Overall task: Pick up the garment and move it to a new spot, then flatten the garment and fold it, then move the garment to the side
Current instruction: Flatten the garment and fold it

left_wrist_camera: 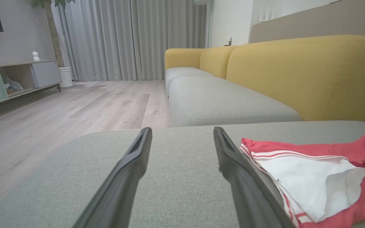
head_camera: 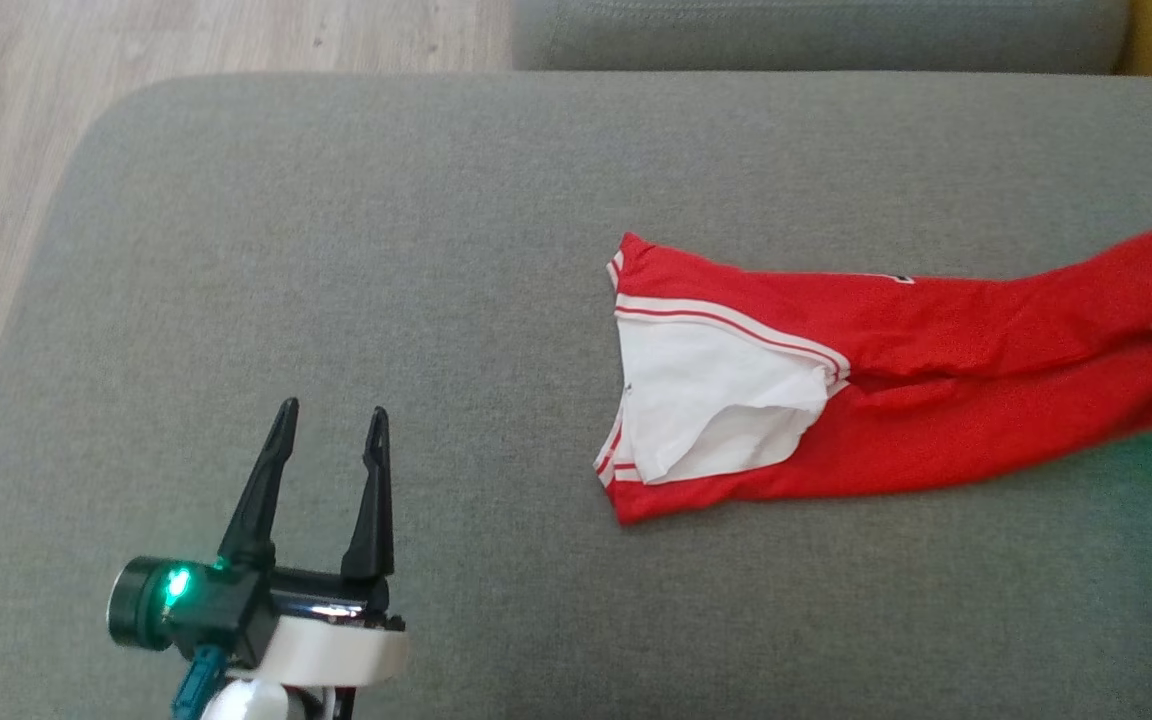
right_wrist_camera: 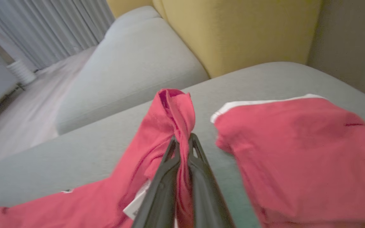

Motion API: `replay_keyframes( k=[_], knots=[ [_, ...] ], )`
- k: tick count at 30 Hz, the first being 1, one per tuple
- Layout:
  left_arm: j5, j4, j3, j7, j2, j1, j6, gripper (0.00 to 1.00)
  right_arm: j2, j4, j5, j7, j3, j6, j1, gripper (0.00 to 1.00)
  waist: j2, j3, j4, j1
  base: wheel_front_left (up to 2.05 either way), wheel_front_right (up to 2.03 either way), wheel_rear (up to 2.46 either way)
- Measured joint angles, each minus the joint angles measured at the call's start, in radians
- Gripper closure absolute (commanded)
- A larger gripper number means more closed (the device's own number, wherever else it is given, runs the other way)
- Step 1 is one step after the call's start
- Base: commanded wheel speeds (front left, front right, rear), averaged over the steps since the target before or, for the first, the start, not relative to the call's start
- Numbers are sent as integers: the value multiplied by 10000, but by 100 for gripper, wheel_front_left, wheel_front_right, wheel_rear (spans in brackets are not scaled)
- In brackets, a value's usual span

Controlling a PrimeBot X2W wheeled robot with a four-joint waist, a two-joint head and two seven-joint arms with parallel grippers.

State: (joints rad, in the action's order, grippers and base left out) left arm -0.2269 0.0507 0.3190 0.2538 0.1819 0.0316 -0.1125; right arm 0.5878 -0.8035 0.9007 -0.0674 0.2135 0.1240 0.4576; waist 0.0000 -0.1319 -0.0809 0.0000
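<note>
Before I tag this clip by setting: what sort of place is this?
Probably a home living room: a sofa with grey seats and yellow backs, full-length curtains, and a low cabinet standing on a wood floor.

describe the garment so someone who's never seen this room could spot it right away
Start at the big grey cushion beside the yellow sofa backrest. On its right side lies the garment, stretched out sideways. It is bright red against the grey, with white-striped trim and a white lining showing at its open end.
</note>
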Motion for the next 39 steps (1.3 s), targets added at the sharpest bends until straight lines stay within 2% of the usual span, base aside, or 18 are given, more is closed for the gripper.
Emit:
replay_keyframes(
  k=[4, 9, 14, 17, 21, 23, 24, 25, 26, 27, 28, 34, 39],
  knots=[
    [-10, 58, -247, 0, -226, -65, 201, 0, -679, 1948, 290, 821, -71, 0, -84, 100, 0, 244, 141, -1, 0, 0, 0],
    [-2, 81, -343, 0, -468, -186, 439, 0, -2146, 3990, 130, 1831, -230, 0, -663, 100, 0, 307, 128, 0, 0, 0, 0],
    [111, 111, -554, 0, -675, -180, 663, 0, -4084, 4947, -723, 2449, -370, 0, -839, 100, 0, 227, -157, 0, 0, 0, 0],
    [196, 180, -614, 0, -757, -164, 794, 0, -5147, 5043, -1325, 2715, -267, 0, -840, 100, 0, 163, -393, 1, 0, 0, 0],
    [265, 280, -650, 0, -851, -159, 886, 0, -5275, 4976, -1720, 2805, 46, 0, -852, 100, 0, 102, -655, 1, 0, 0, 0],
    [274, 318, -667, 0, -941, -154, 953, 0, -5260, 4844, -1499, 2742, 418, 0, -914, 100, 0, 53, -821, 1, 0, 0, 0],
    [278, 330, -677, 0, -972, -149, 955, 0, -5260, 4711, -1294, 2627, 692, 0, -963, 77, 0, 26, -898, 1, 0, 0, 0],
    [320, 330, -696, 0, -991, -146, 963, 0, -5262, 4520, -1053, 2495, 943, 0, -1012, 50, 0, -3, -963, 1, 0, 0, 0],
    [353, 334, -727, 0, -1005, -145, 1005, 0, -5273, 4289, -874, 2343, 1237, 0, -1030, 48, 0, -42, -1019, 1, 0, 0, 0],
    [362, 337, -777, 0, -1016, -144, 1039, 0, -5273, 4067, -700, 2215, 1486, 0, -1024, 33, 0, -77, -1065, 1, 0, 0, 0],
    [362, 347, -828, 0, -1037, -138, 1043, 0, -5271, 3848, -476, 2080, 1722, 0, -1004, 0, 0, -106, -1103, 2, 0, 0, 0],
    [431, 426, -955, 0, -1170, -90, 1131, 0, -5277, 3411, 857, 702, 2723, 0, -752, 0, 0, -131, -1145, 1, 0, 0, 0],
    [491, 422, -1175, 0, -1220, -95, 1131, 0, -5271, 3080, 326, -642, 2048, 0, 47, 0, 0, 83, -901, 1, 0, 0, 0]
  ],
)
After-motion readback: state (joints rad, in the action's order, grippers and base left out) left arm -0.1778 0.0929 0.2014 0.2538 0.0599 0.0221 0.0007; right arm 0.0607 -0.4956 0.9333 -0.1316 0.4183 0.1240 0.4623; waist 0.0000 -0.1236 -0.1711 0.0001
